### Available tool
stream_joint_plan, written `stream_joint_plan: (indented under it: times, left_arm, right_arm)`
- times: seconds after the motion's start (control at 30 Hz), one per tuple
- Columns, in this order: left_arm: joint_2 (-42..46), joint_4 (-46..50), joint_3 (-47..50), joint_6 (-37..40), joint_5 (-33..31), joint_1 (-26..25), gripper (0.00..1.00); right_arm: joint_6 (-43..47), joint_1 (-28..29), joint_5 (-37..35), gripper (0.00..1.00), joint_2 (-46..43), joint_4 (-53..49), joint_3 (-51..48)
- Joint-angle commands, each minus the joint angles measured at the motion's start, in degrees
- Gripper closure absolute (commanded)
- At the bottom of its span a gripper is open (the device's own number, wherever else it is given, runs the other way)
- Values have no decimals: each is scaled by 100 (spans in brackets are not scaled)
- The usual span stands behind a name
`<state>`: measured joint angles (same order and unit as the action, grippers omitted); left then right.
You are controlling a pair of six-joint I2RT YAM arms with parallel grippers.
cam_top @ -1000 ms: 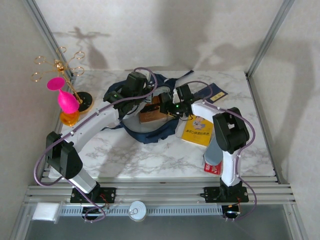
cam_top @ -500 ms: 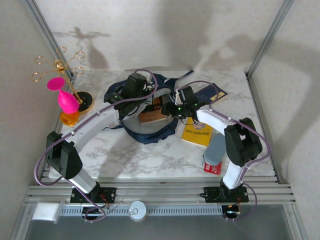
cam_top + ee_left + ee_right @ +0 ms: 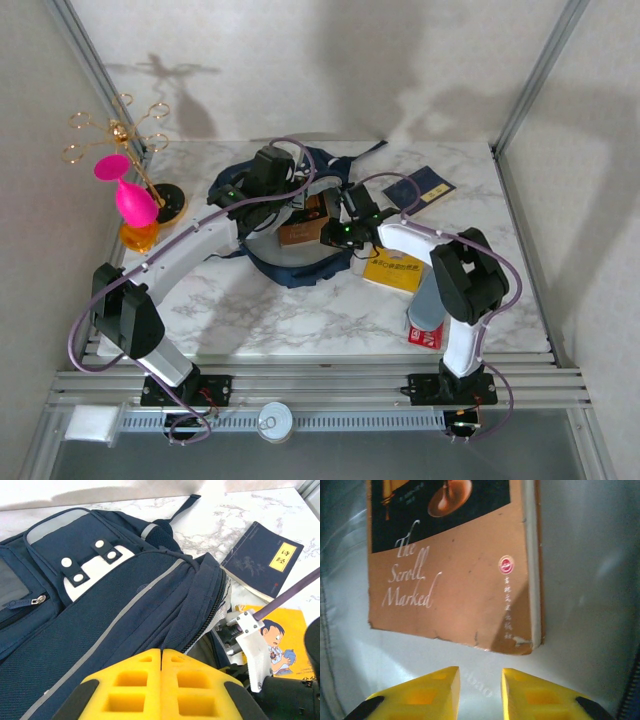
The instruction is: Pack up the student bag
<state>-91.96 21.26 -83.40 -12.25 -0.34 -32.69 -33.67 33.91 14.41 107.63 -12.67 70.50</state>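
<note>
The navy student bag lies mid-table with its mouth held open. My left gripper is shut on the bag's upper edge; in the left wrist view the yellow fingers pinch the navy fabric by the zip. My right gripper reaches into the opening. In the right wrist view its jaws stand a little apart with nothing between them. Just ahead of them an orange book titled "The Scroll Marked" lies on the pale lining. The same orange book shows inside the bag from above.
A yellow picture book lies right of the bag, under my right forearm. A navy book sits at the back right. A grey case and a red item lie near the front right. A gold stand with a pink piece is at the left.
My right gripper has slid towards the front, and its jaws have narrowed. The left arm and the bag have not moved.
</note>
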Motion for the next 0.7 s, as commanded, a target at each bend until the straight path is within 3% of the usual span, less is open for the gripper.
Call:
stream_joint_plan:
  times: [0.0, 0.4, 0.53, 0.67]
  left_arm:
    - [255, -267, -107, -22, 25, 17, 100]
    - [342, -354, 65, -93, 151, 8, 100]
    - [385, -415, 146, -135, 97, 8, 100]
    - [363, -462, 261, -196, 39, 8, 100]
  right_arm:
    - [24, 15, -487, 74, 318, 9, 257]
    - [-27, 19, -382, 74, 663, 2362, 516]
    - [57, 6, -192, 73, 775, 2392, 482]
    - [164, 1, 92, 65, 175, 2601, -105]
